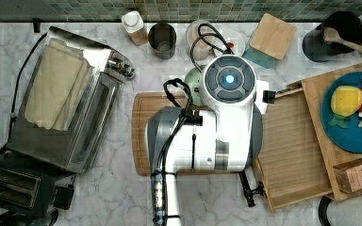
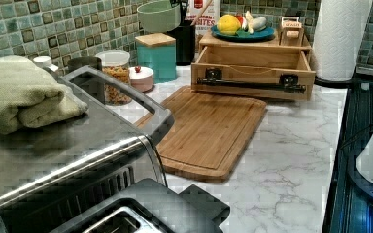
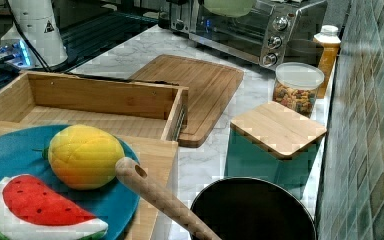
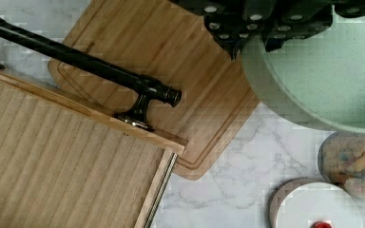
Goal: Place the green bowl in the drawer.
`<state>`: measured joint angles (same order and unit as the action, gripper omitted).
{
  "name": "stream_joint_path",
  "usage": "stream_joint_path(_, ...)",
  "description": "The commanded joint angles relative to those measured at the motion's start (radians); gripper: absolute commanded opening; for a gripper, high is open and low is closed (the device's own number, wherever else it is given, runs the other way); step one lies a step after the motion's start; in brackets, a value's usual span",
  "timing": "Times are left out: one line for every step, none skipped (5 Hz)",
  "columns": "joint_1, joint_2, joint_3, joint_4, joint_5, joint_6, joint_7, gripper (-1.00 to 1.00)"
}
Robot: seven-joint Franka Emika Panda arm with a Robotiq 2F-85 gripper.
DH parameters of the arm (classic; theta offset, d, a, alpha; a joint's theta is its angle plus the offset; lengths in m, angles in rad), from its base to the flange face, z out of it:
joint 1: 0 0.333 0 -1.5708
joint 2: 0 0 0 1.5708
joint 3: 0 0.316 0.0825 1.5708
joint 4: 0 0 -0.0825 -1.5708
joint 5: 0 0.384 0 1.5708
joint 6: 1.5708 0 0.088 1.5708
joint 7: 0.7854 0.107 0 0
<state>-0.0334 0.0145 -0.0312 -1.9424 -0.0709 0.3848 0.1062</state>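
Pale grained wood is seen on the drawer (image 4: 52,156), with a glossy black metal bar handle (image 4: 76,64). The green bowl (image 4: 323,76) looks smooth and faintly speckled. The bench (image 2: 281,160) is polished marble-look, the toaster oven (image 1: 82,117) brushed metal, topped by folded cloth (image 2: 19,92).

Even, bright indoor light with soft shadows throughout. The toaster oven (image 2: 77,145) shows pale glare on its steel top, and blocky compression artefacts smear edges. The wooden spoon (image 3: 160,200) close to the right view's lens looks soft.

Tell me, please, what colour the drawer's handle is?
Black; the handle shows best in the wrist view.
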Motion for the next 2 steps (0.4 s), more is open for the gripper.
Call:
stream_joint_path(-0.067,-0.078,-0.186,-0.079,0.094,0.005,-0.234,-1.0)
stream_joint_path(0.052,-0.084,-0.359,-0.094,0.087,0.028,-0.278,-1.0)
